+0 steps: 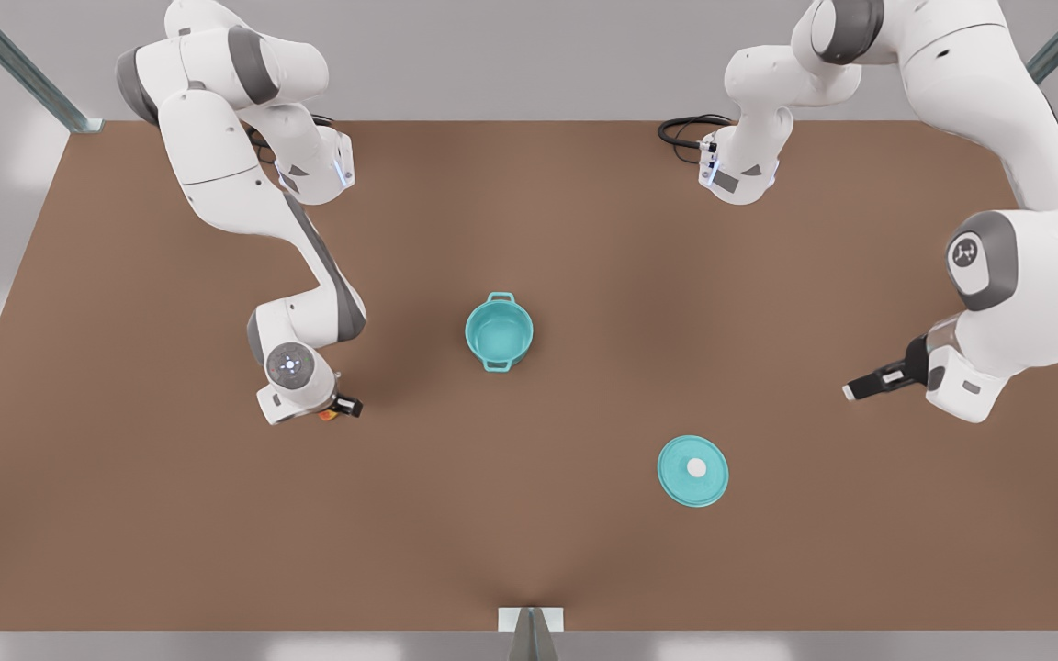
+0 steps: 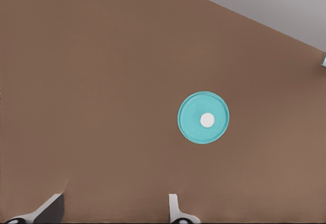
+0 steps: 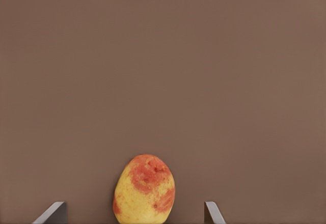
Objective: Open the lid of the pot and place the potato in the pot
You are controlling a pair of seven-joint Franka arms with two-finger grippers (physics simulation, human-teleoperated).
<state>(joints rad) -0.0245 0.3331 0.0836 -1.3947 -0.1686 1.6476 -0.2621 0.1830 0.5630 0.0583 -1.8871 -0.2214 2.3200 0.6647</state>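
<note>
— What was in the pot [image 1: 499,331]?

— Nothing I could see; it stood open mid-table [image 1: 529,551], teal inside. The pot lid [image 1: 692,470] lay flat on the table, knob up, at about four o'clock from the pot and well apart.

— And the potato [image 3: 144,189]?

— On the table between the fingertips of the right gripper [image 3: 135,215], jaws wide, not touching it. That gripper [image 1: 334,410] hung low at about eight o'clock from the pot.

— The other claw?

— The left gripper [image 1: 864,386] waited at about three o'clock, jaws wide, empty, the lid near it.
</note>
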